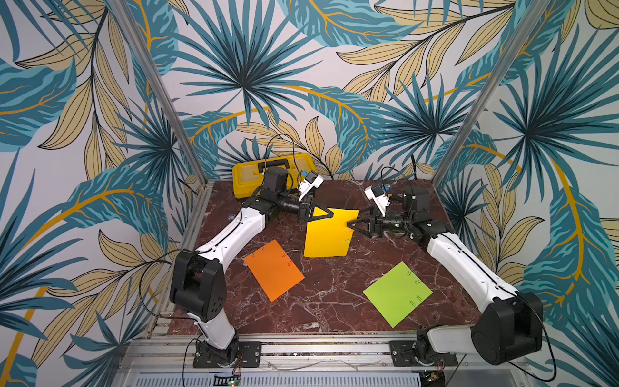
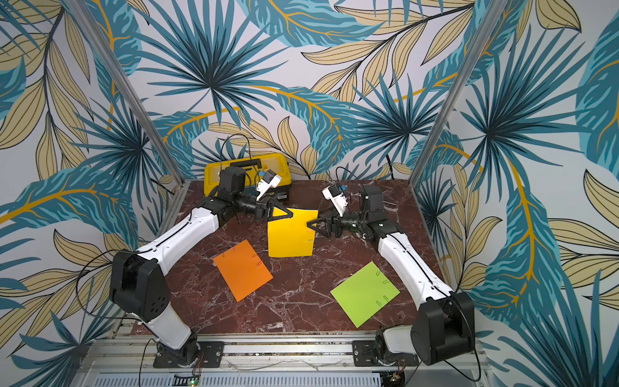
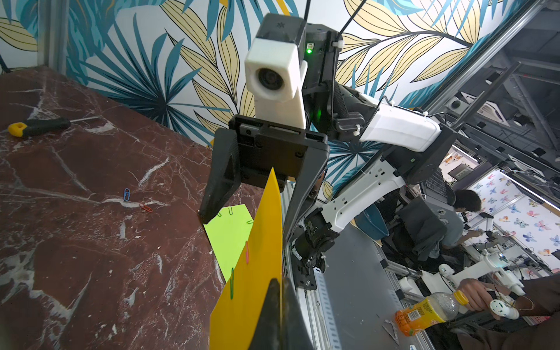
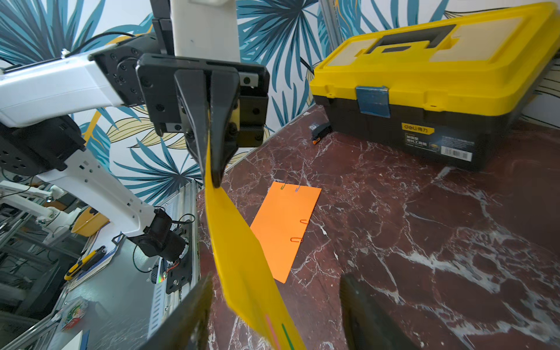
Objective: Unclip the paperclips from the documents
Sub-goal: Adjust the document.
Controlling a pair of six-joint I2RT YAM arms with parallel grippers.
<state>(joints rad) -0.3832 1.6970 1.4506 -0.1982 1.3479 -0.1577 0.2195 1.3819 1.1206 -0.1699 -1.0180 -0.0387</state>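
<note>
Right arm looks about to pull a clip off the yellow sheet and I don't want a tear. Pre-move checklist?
1. Left gripper jaws clamped on the yellow sheet corner: ok.
2. Right gripper jaws open: ok.
3. Sheet's clipped edge between the right jaws: ok, seen in the right wrist view.
4. Right jaws lined up on the pink paperclip: cannot tell.
5. Green paperclip clear of the right jaws: cannot tell.
6. Yellow sheet apart from the orange sheet and lime sheet: ok.
</note>
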